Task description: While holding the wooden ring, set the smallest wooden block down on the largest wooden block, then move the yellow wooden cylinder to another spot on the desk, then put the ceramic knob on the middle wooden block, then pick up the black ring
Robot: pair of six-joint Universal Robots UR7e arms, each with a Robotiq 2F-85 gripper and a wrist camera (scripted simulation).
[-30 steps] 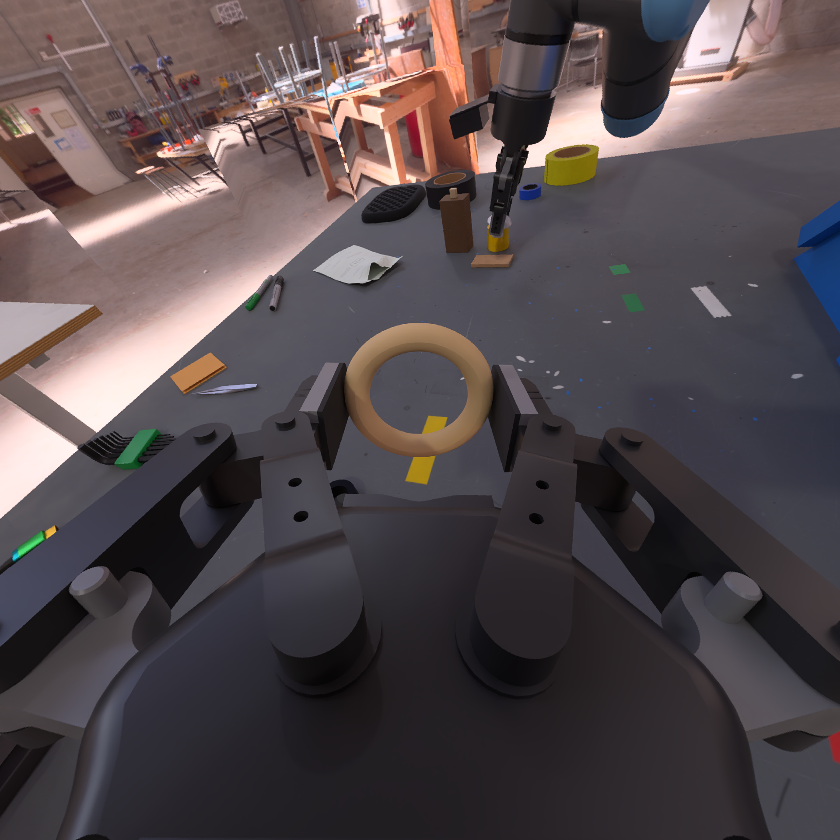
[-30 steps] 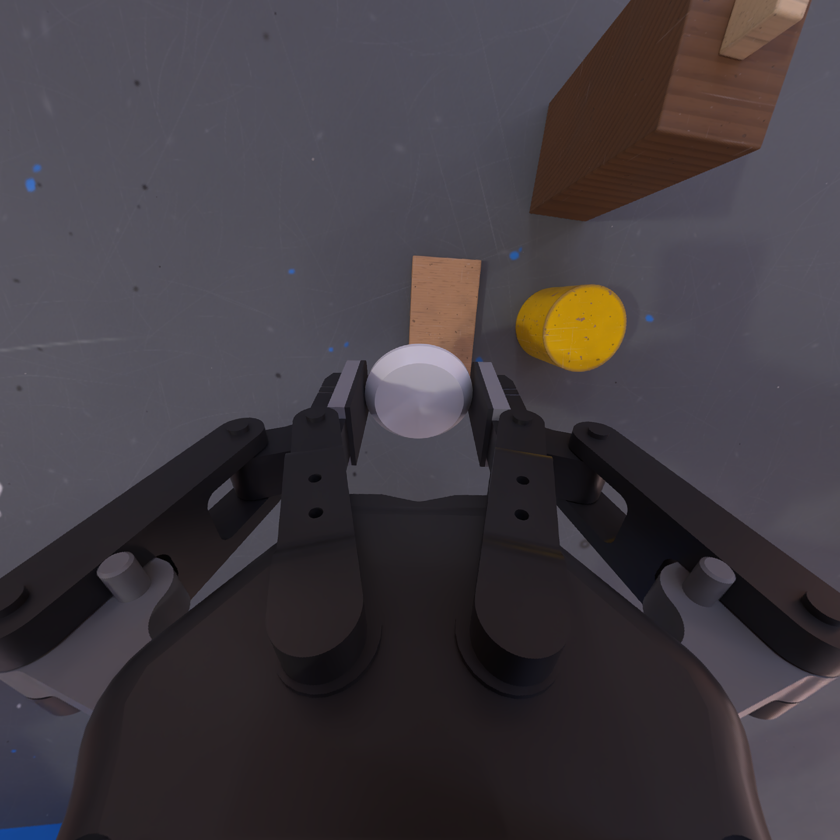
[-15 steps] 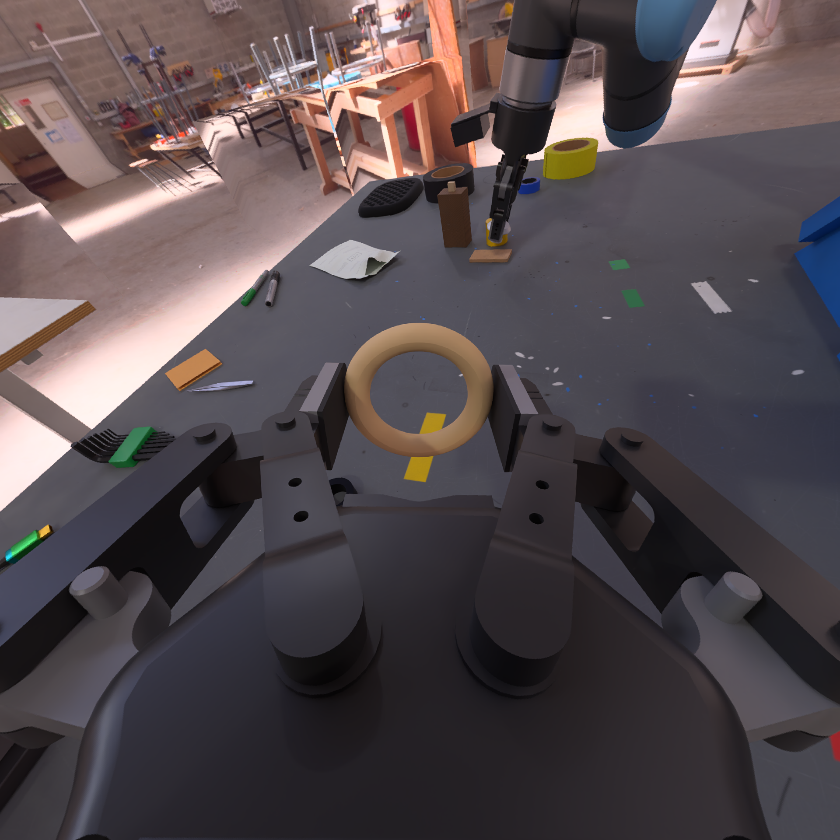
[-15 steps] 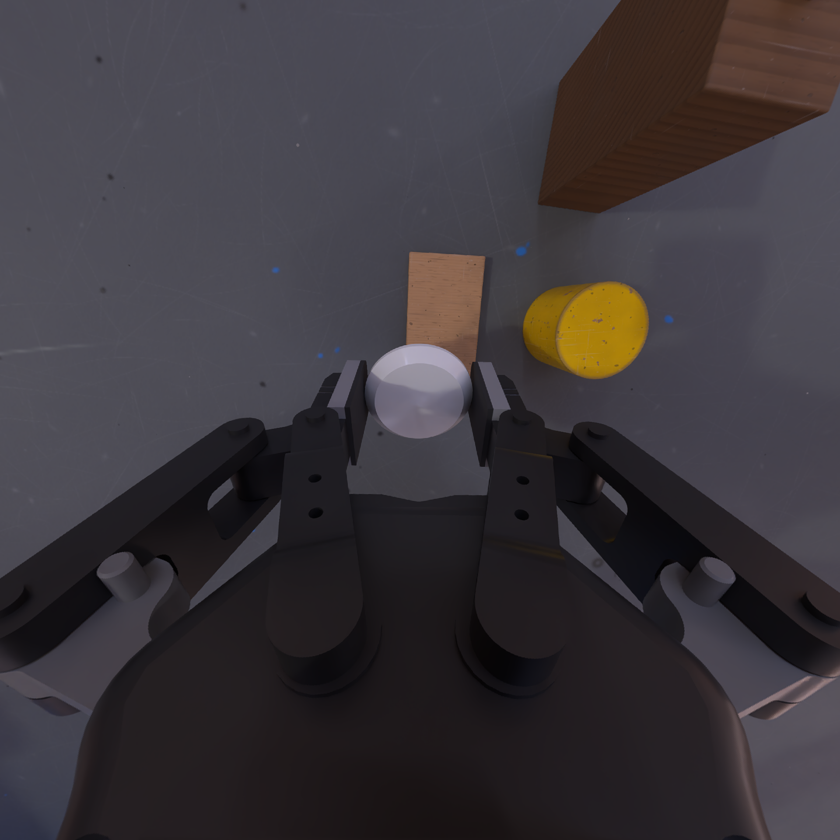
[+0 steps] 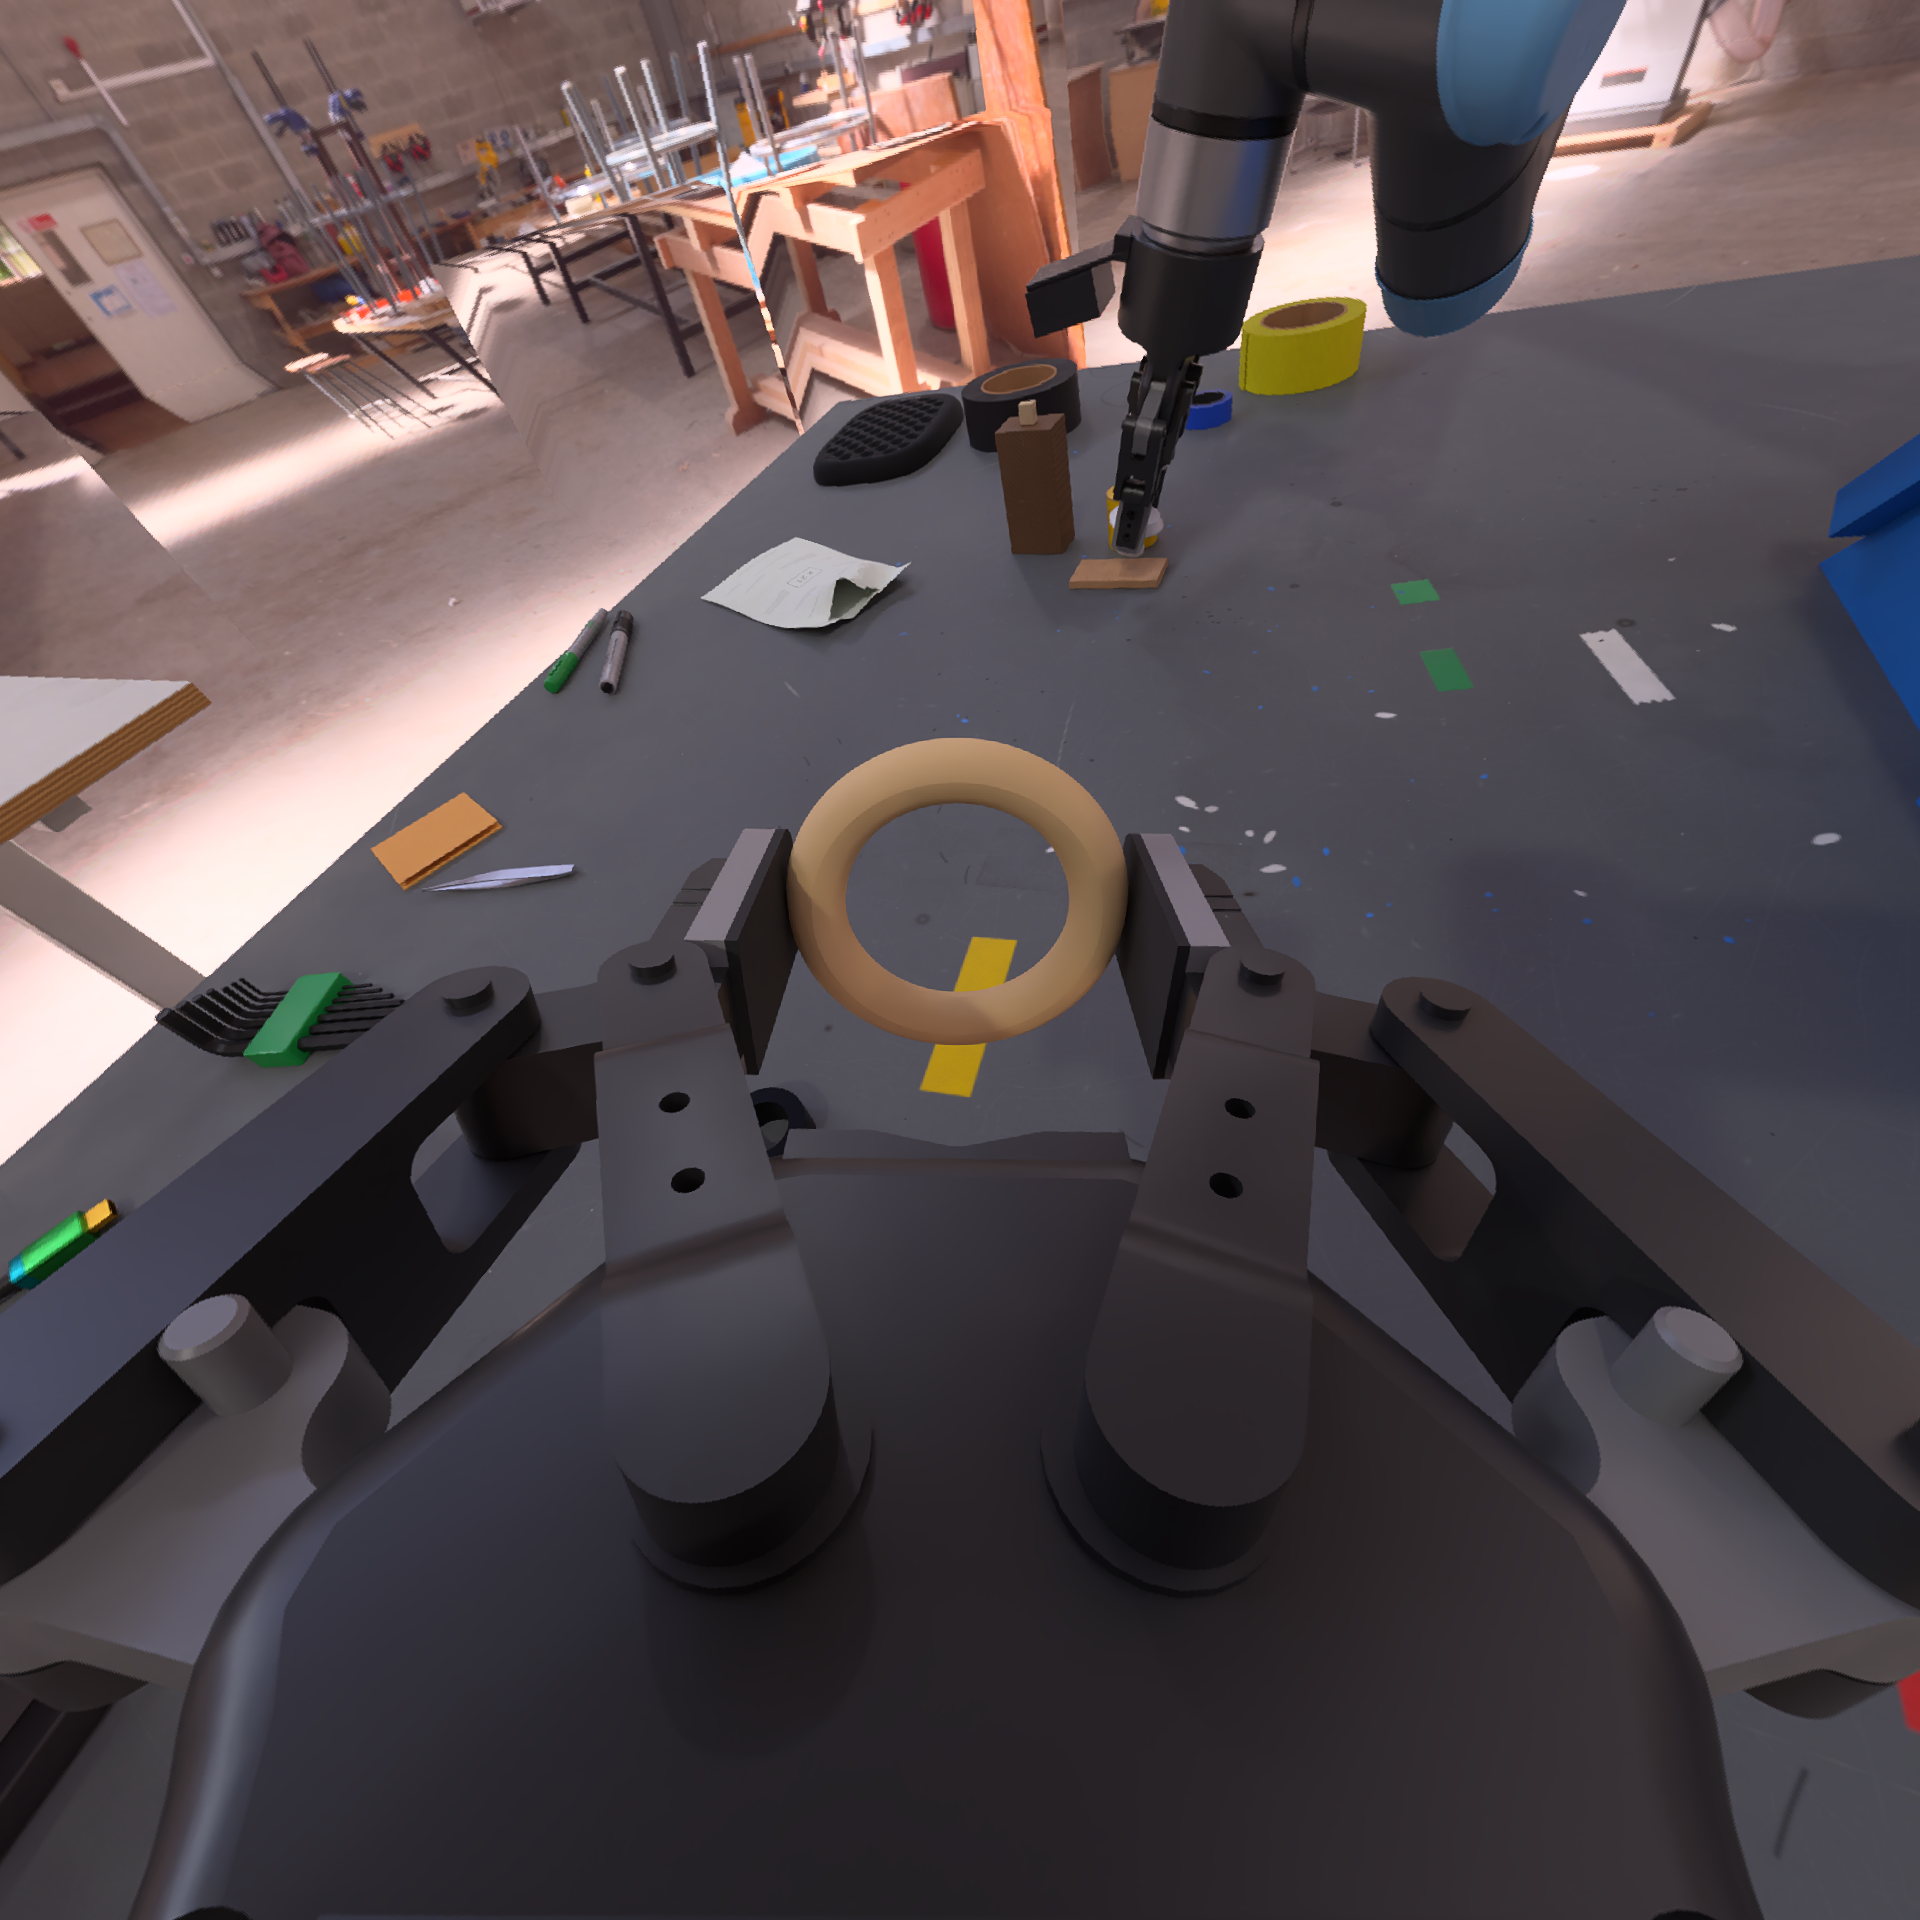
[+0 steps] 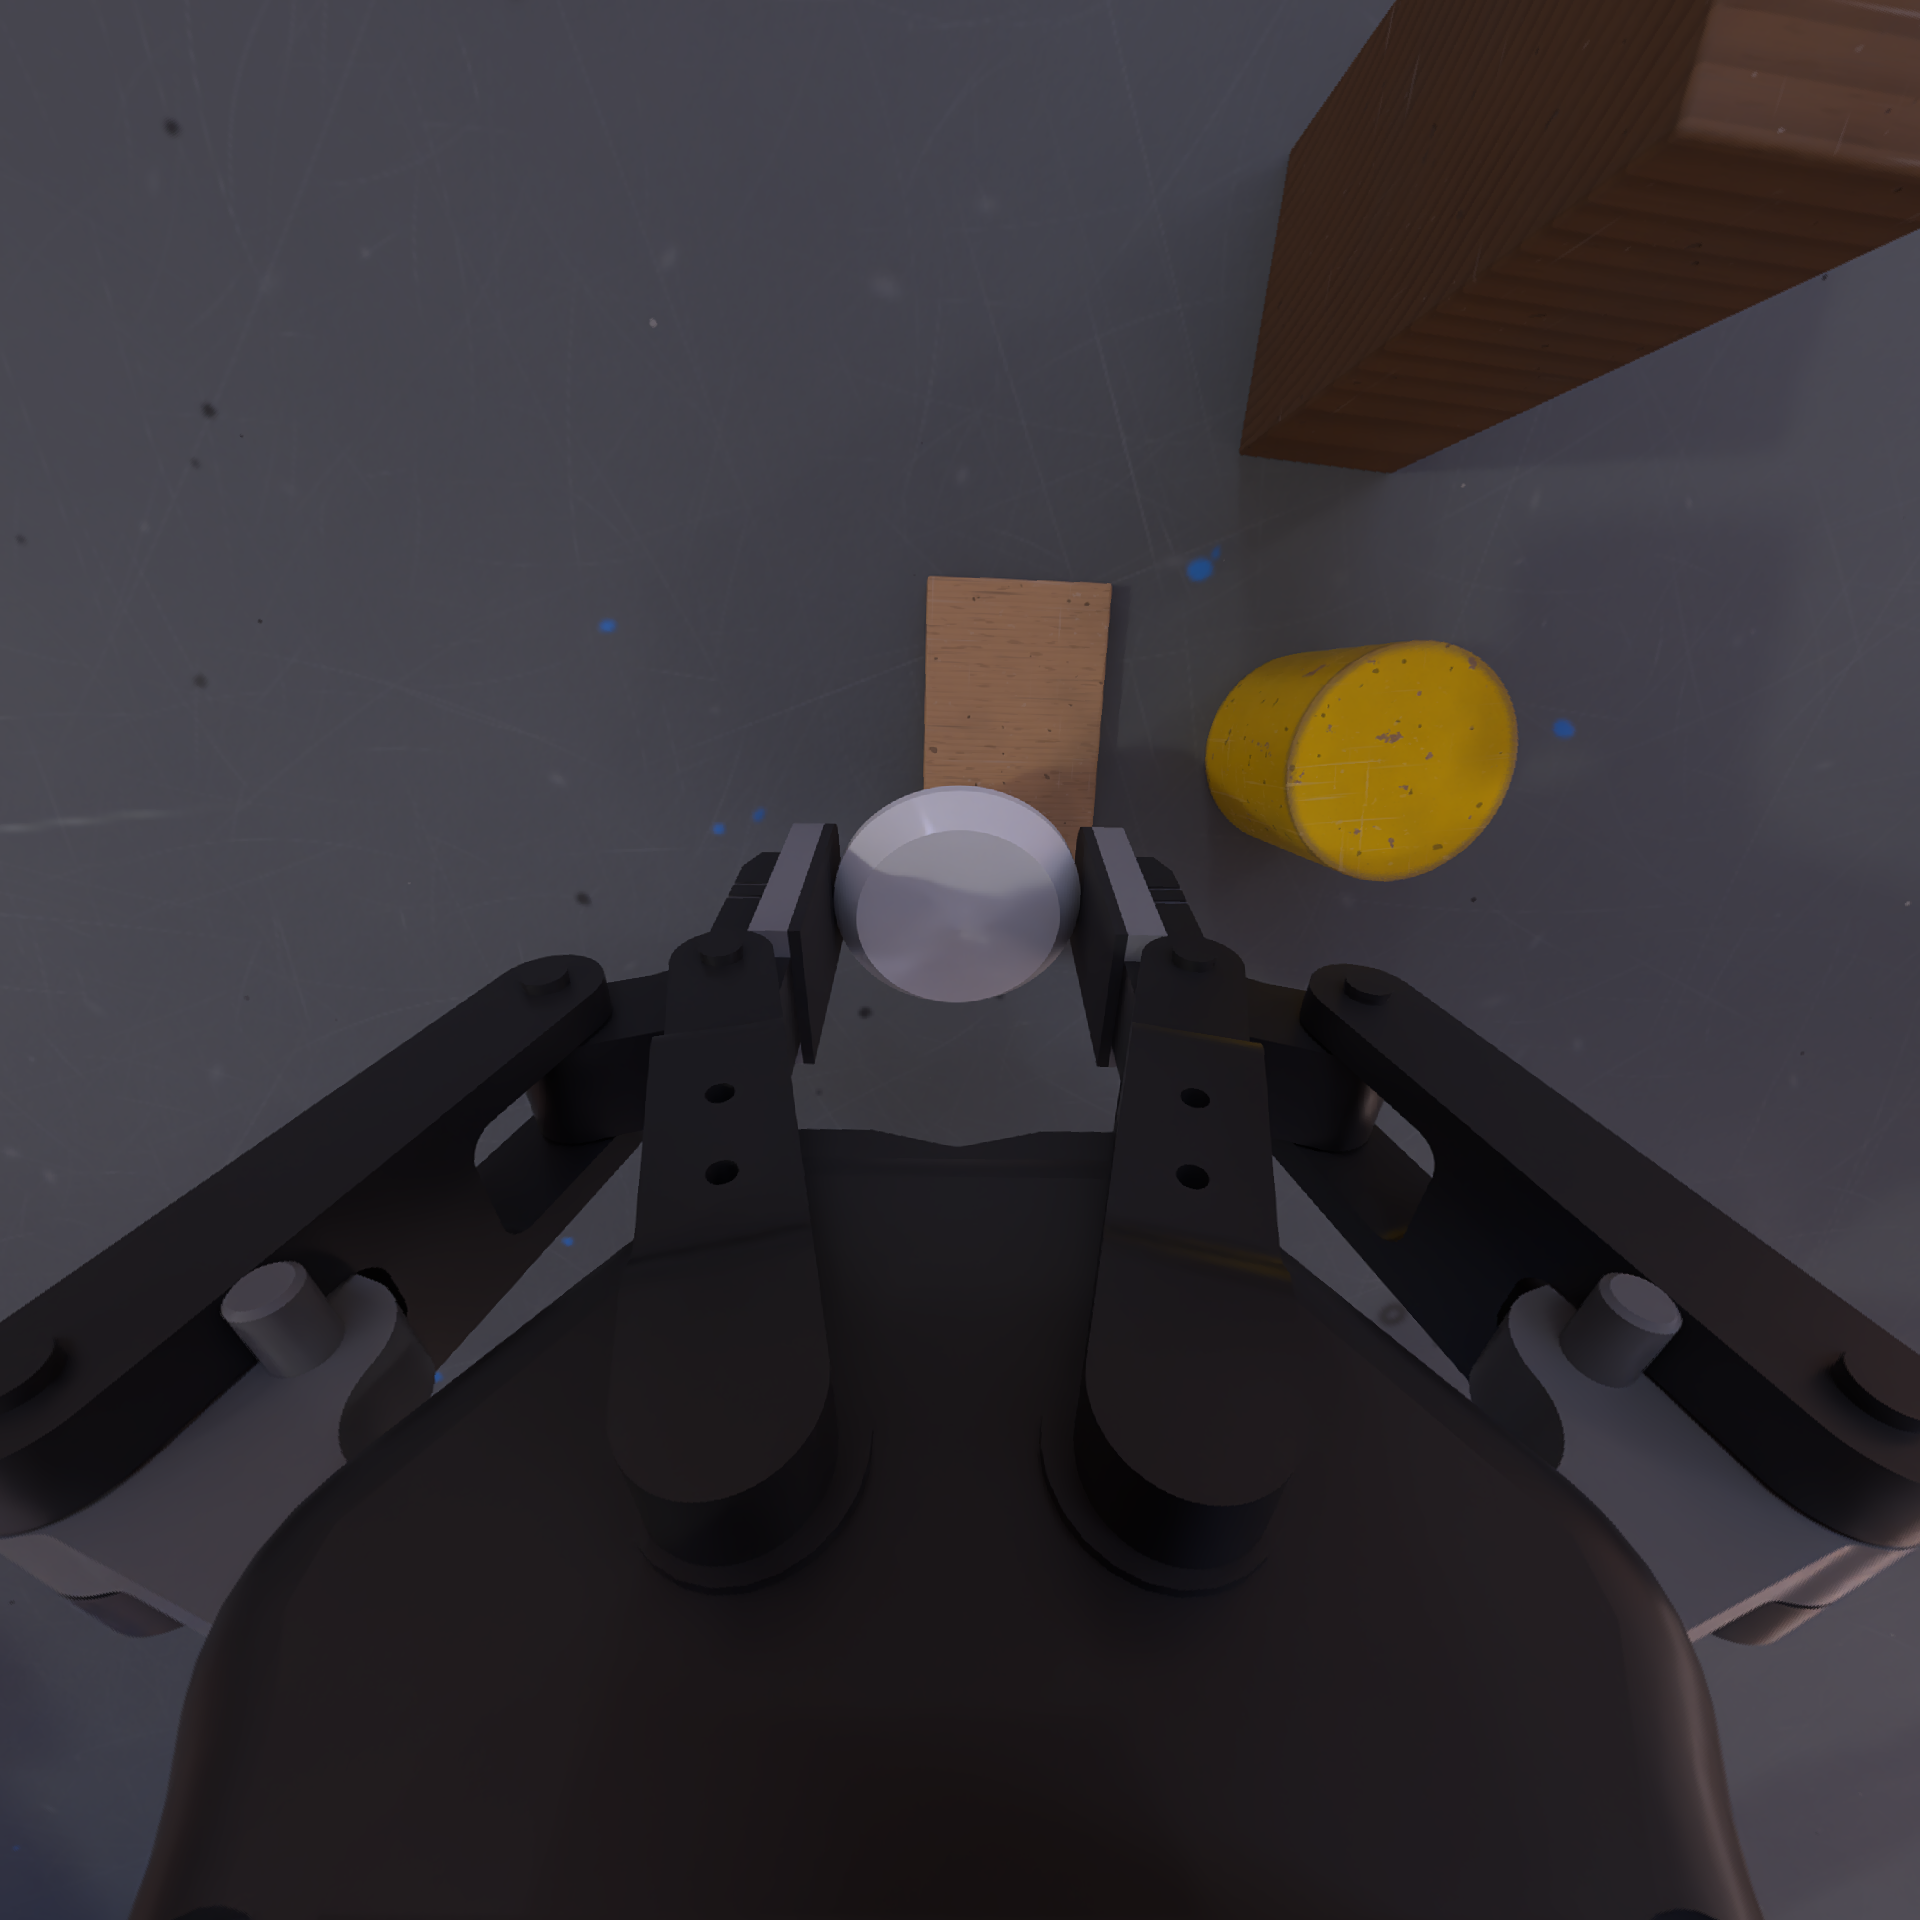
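My left gripper [image 5: 956, 904] is shut on the wooden ring [image 5: 956, 1013] and holds it above the desk. My right gripper [image 6: 956, 914] is shut on the white ceramic knob [image 6: 954, 909], just above the near end of the flat light middle block [image 6: 1016, 686]. The yellow cylinder [image 6: 1361, 758] stands to its right. The tall dark largest block [image 6: 1538, 239] is at the upper right. In the left wrist view the right gripper [image 5: 1135, 525] hangs over the flat block [image 5: 1117, 572], beside the dark block [image 5: 1035, 488] with the small light block [image 5: 1028, 412] on top.
At the far end of the desk are a black tape roll [image 5: 1020, 400], a yellow tape roll [image 5: 1301, 343], a blue ring [image 5: 1208, 408] and a black mesh pad [image 5: 885, 436]. A paper [image 5: 805, 594], two markers [image 5: 592, 652], an orange pad [image 5: 434, 840] and hex keys [image 5: 275, 1018] lie left. A blue box [image 5: 1881, 582] stands right.
My right gripper has come down toward the flat block with the knob in it; the blocks and cylinder look larger. My left gripper has tilted down slightly, still holding the ring.
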